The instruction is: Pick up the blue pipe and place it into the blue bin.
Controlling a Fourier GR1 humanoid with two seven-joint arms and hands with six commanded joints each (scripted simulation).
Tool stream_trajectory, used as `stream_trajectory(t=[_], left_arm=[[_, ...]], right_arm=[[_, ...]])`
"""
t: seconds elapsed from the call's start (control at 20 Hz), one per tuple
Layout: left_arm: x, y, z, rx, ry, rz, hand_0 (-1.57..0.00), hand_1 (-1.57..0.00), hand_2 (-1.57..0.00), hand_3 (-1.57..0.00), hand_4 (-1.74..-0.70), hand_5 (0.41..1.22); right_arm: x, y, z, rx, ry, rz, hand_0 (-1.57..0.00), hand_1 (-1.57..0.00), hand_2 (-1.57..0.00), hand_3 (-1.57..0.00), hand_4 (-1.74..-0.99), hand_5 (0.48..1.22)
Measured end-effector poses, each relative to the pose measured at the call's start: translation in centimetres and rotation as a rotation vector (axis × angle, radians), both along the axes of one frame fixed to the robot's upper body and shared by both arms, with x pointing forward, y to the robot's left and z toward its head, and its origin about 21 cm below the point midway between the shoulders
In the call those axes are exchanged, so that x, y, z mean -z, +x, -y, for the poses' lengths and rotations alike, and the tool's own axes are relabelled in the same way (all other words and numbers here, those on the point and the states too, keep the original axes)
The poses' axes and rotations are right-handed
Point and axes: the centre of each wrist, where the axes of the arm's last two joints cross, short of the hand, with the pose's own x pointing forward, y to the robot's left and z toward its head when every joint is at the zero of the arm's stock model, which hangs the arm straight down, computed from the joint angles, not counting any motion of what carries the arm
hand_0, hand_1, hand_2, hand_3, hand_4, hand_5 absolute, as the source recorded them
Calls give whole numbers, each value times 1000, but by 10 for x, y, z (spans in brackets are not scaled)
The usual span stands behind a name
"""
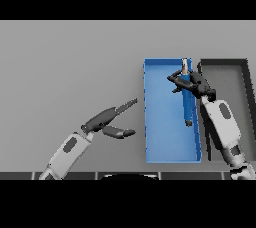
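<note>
The blue pipe (pixel 187 103), long with a pale grey end, stands tilted over the right side of the blue bin (pixel 165 142). My right hand (pixel 192 84) is over the bin's upper right part, its fingers curled round the pipe's upper section. The pipe's lower end points down toward the bin's right wall. I cannot tell whether that end touches the bin floor. My left hand (pixel 110 118) hovers over the table left of the bin, fingers straight and thumb spread, holding nothing.
A dark grey bin (pixel 244 79) stands right next to the blue bin, partly covered by my right forearm. Bare grey table stretches to the left and behind both bins.
</note>
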Motion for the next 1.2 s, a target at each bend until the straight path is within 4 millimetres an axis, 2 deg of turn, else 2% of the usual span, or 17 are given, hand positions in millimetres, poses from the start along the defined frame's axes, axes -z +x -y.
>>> stream_trajectory(t=[0.05, 0.1, 0.15, 0.2, 0.3, 0.4, 0.5, 0.75, 1.05, 1.2], left_arm=[[0, -1, -2, 1, -4, 2, 1, 1, 1, 1, -830, 476], [0, 0, -1, 5, -3, 1, 1, 1, 1, 1, -829, 476], [-2, 1, -1, 3, -1, 5, 1, 1, 1, 1, -828, 476], [0, -1, -1, 11, -10, 5, 1, 1, 1, 1, -828, 476], [1, -2, -2, 2, -9, -1, 1, 1, 1, 1, -827, 477], [0, -1, -2, -1, -17, 9, 1, 1, 1, 1, -829, 477], [0, -2, -2, 8, -25, 9, 1, 1, 1, 1, -831, 473], [-2, -4, -1, 6, -13, 7, 1, 1, 1, 1, -829, 471], [-3, -6, -2, -1, -6, 12, 1, 1, 1, 1, -826, 472], [-5, -11, -1, 3, -8, 19, 1, 1, 1, 1, -826, 474]], right_arm=[[3, 4, 1, 35, 8, -52, -1172, -1106, -1066, -646, -1477, 1178], [5, 4, -2, 35, 21, -97, -937, -884, -853, -516, -1404, 1159], [7, 5, -4, 38, 32, -142, -749, -707, -682, -413, -1344, 1172], [11, 5, -6, 43, 28, -179, -599, -566, -545, -330, -1302, 1182], [2, 1, -10, -24, 6, -190, -383, -362, -349, -211, -1234, 1091], [-3, -2, -14, -131, -99, -161, -246, -231, -223, -135, -1204, 1002], [-4, -6, -15, -163, -152, -141, -157, -148, -142, -86, -1196, 933], [-6, -7, -17, -187, -200, -134, -63, -48, -46, -27, -1188, 818], [-2, -9, -19, -173, -211, -108, -20, -15, -14, -8, -1186, 772], [-8, -9, -18, -183, -206, -99, -20, -15, -14, -8, -1186, 769]])
